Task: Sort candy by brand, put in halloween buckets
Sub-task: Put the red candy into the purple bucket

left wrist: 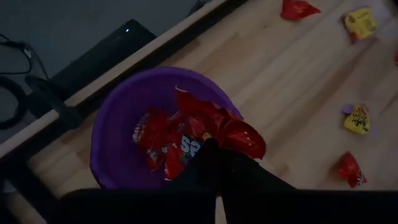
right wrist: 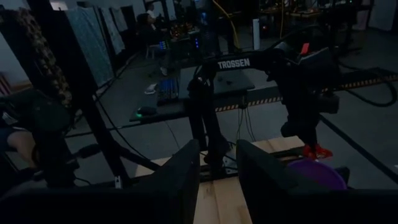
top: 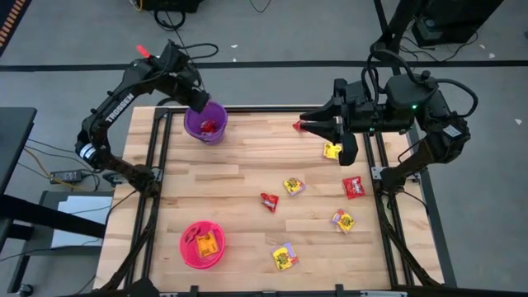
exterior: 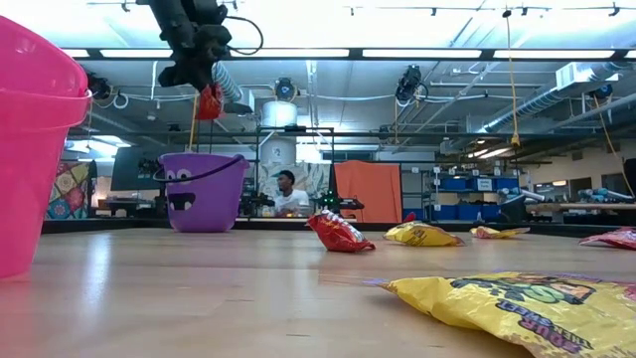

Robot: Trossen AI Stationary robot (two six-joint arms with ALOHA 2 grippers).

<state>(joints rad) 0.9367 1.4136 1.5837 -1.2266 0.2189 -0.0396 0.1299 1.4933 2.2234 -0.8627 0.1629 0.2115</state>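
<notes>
Red packets already fill the purple bucket (top: 205, 123) at eleven o'clock, the left pincer (left wrist: 214, 163) gripping another above it, the right pincer (right wrist: 217, 168) open, several candies (top: 294, 186) left.

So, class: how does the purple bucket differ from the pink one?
The purple bucket holds red packets; the pink bucket holds a yellow one with a red. The left pincer hangs over the purple bucket gripping a red packet; nothing hovers over the pink. Both are round and upright.
</notes>
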